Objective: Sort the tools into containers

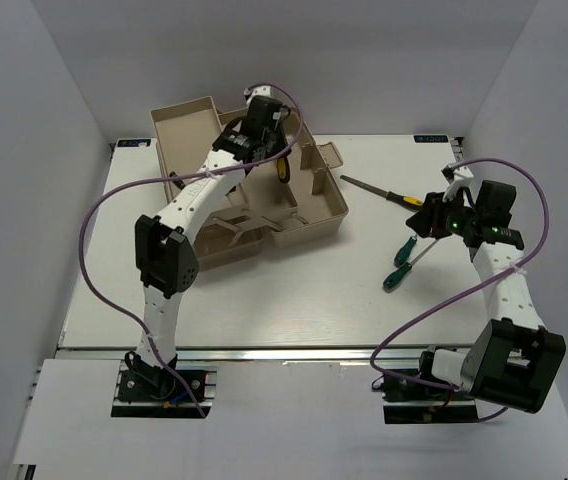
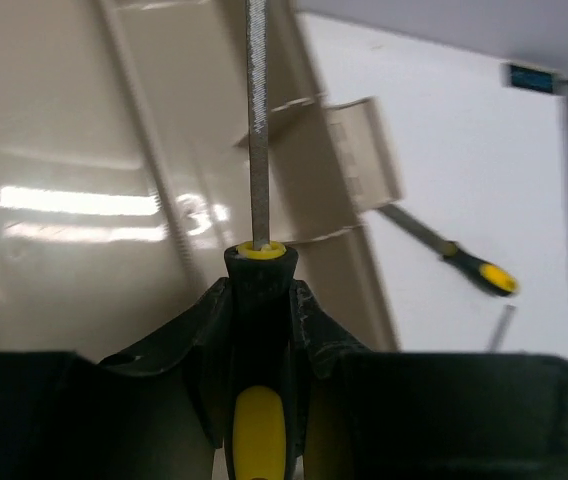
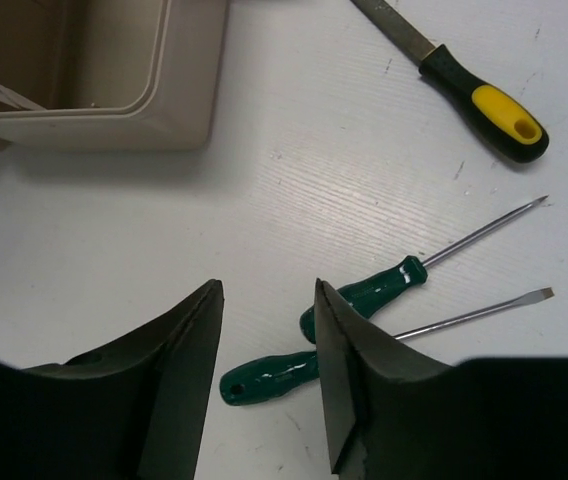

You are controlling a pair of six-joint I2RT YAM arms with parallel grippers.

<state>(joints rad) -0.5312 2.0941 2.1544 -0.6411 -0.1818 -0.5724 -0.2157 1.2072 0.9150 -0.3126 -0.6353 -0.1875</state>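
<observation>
White tabletop [image 1: 294,300], plain white walls on three sides. Item one: left claw [image 2: 261,300], pinched tight on the black-and-yellow handle of a file [image 2: 255,120]. Its rough grey blade points away from the claw, over the open beige toolbox [image 1: 189,125] at the far left of the table, tiers folded out. Whether the blade's tip touches the box cannot be told. Item two: right claw [image 3: 268,300], jaws partly spread with nothing between them, hanging over the right side of the table. Just past its fingers [image 3: 179,350] lie two green-handled screwdrivers. The pointed screwdriver [image 3: 364,295] and the flat-bladed screwdriver [image 3: 264,378] have handles close together and shafts fanning apart; the latter's handle is partly hidden behind a finger. Further out, a second file [image 3: 474,95], same black-and-yellow handle, lies flat between screwdrivers and toolbox, touching neither.
</observation>
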